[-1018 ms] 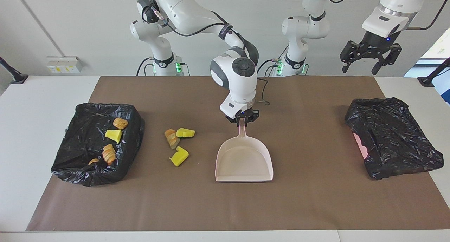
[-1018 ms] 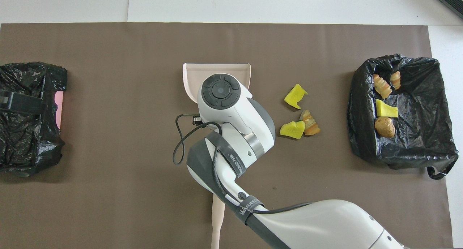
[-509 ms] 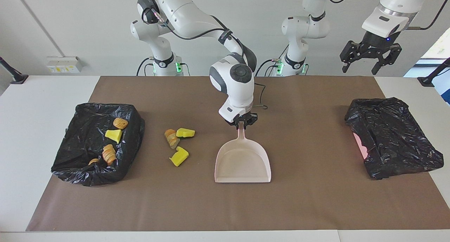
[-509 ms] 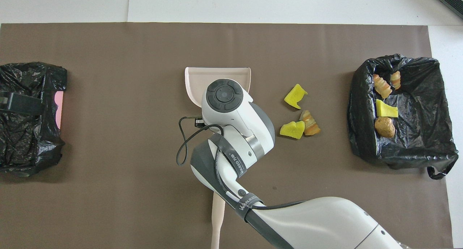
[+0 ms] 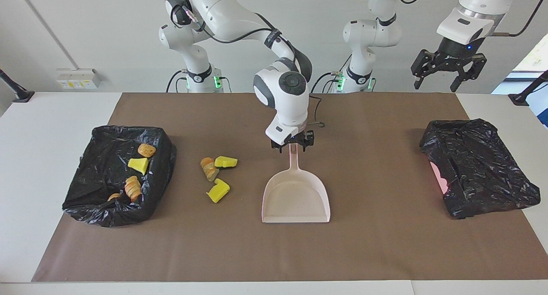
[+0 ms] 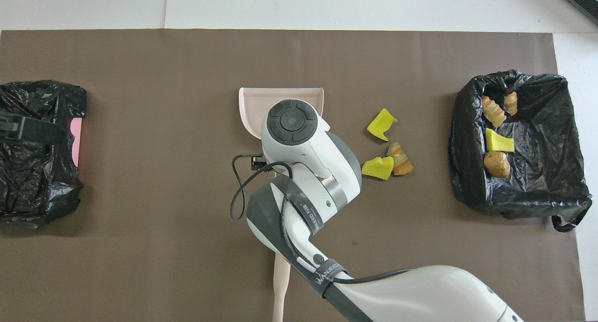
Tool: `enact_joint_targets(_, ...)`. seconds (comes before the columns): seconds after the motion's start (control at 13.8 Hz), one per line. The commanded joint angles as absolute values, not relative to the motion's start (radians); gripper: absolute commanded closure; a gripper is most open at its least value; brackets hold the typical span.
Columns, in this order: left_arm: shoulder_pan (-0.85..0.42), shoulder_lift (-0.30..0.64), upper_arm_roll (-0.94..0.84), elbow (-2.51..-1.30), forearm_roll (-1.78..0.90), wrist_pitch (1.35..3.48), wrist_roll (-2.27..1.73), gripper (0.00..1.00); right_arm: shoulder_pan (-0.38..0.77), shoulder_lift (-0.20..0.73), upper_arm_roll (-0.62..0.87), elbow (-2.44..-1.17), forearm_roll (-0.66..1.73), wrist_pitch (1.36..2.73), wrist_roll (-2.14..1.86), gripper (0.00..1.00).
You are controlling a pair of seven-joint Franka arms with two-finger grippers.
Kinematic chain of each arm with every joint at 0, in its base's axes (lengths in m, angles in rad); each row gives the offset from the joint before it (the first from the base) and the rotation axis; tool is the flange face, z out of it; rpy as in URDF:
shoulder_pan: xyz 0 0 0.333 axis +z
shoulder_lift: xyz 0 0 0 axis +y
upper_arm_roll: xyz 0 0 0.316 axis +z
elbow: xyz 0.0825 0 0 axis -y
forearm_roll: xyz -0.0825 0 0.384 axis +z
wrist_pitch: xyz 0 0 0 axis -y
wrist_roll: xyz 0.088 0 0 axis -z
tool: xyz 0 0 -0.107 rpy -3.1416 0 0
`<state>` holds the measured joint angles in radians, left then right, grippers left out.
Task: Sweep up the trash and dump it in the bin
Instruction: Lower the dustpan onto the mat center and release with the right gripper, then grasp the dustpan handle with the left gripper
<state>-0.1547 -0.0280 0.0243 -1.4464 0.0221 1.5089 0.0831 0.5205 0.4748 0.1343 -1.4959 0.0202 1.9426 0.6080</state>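
Observation:
The pale pink dustpan lies flat on the brown mat mid-table, handle toward the robots; its mouth shows in the overhead view. My right gripper stands open astride the handle's end. Three pieces of trash lie on the mat between dustpan and bin: a yellow wedge, a bread slice and another yellow wedge. Several more pieces lie in the black-bag-lined bin at the right arm's end. My left gripper waits open, high over the left arm's end.
A second black bag with something pink under it sits at the left arm's end. The brush's beige handle pokes out from under my right arm at the robots' edge of the mat; the rest of the brush is hidden.
The dustpan slid slightly toward the robots and settled flat. My right gripper opened off the handle and the wrist kept about the same height. The left gripper barely moved.

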Motion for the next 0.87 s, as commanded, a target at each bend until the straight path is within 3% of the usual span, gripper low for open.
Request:
enact_joint_targets(0.0,-0.173,-0.028,0.026,-1.468,0.025,1.555,0.089,0.00,0.506,0.306,0.137,-1.633,0.054,1.899,0.571,0.00)
enact_joint_targets(0.29,-0.205,0.030,0.023,-1.468,0.023,1.630,0.086,0.00,0.544,0.171,0.138,-1.735,0.100,1.770,0.590,0.00)
enact_joint_targets(0.44,-0.259,0.069,0.023,-1.477,0.025,1.702,0.072,0.00,0.595,0.065,0.138,-1.916,0.155,1.846,0.607,0.00)
enact_joint_targets(0.58,-0.293,0.125,0.021,-1.480,0.021,1.768,0.011,0.00,0.662,-0.047,0.138,-2.148,0.237,2.007,0.611,0.00)
enact_joint_targets(0.8,-0.357,0.184,0.023,-1.506,0.023,1.851,-0.011,0.00,0.765,0.010,0.138,-2.214,0.285,2.120,0.731,0.00)
